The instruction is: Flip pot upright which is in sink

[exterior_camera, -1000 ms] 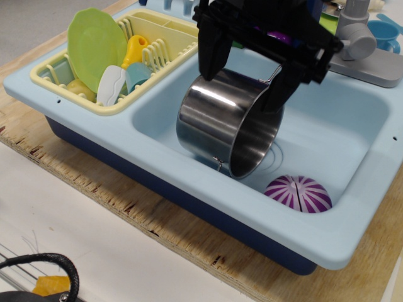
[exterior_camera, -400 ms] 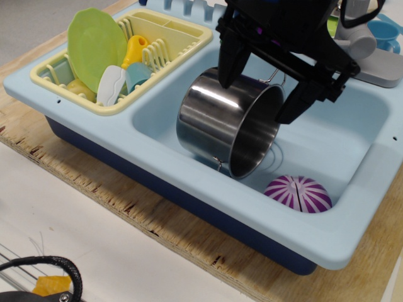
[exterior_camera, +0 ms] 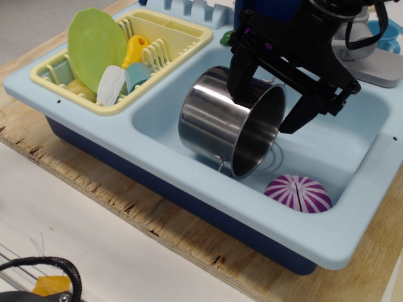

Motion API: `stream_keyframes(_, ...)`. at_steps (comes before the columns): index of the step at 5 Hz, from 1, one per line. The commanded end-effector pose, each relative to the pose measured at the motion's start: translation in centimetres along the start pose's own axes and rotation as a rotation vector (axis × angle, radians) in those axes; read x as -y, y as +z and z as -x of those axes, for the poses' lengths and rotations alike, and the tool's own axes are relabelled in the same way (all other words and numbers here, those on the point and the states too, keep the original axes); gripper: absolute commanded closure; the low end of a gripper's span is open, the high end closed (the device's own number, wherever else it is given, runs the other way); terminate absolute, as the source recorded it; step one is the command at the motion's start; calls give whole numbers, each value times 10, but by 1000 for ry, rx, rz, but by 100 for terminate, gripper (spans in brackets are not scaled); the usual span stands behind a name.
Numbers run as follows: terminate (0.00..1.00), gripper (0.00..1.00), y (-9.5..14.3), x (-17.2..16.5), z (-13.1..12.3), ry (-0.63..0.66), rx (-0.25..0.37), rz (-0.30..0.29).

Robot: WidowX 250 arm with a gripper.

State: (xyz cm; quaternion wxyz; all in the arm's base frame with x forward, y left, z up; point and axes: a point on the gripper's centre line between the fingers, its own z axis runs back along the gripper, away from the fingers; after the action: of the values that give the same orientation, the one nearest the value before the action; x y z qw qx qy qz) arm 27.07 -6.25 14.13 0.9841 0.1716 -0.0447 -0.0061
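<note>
One view is given — the overhead-angled camera. A shiny stainless-steel cylindrical pot (exterior_camera: 223,123) is seen lying on its side in the light blue plastic sink (exterior_camera: 189,192), at the left part of the basin, its dark mouth turned to the right. The black gripper (exterior_camera: 269,107) is held spread apart over the pot's upper rim — one finger at the far rim, the other off to the right, nothing grasped. A purple-and-white striped dome (exterior_camera: 298,193) lies at the near right of the basin. A pale yellow dish rack (exterior_camera: 119,60) is set at the far left.
</note>
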Motion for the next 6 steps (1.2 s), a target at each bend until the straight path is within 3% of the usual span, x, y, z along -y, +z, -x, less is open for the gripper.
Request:
stream_keyframes(1, 0, 0, -3, -21, -3, 57, 4, -18)
stream_keyframes(2, 0, 0, -8, -35, -10, 69, 7, -20)
stream_keyframes(3, 0, 100, -14, -45, -20, 73, 44, -13)
stream_keyframes(4, 0, 100, -15, -47, -21, 87, 46, 0)
stream_keyframes(6, 0, 100, -7, -62, -15, 200, 99, 95)
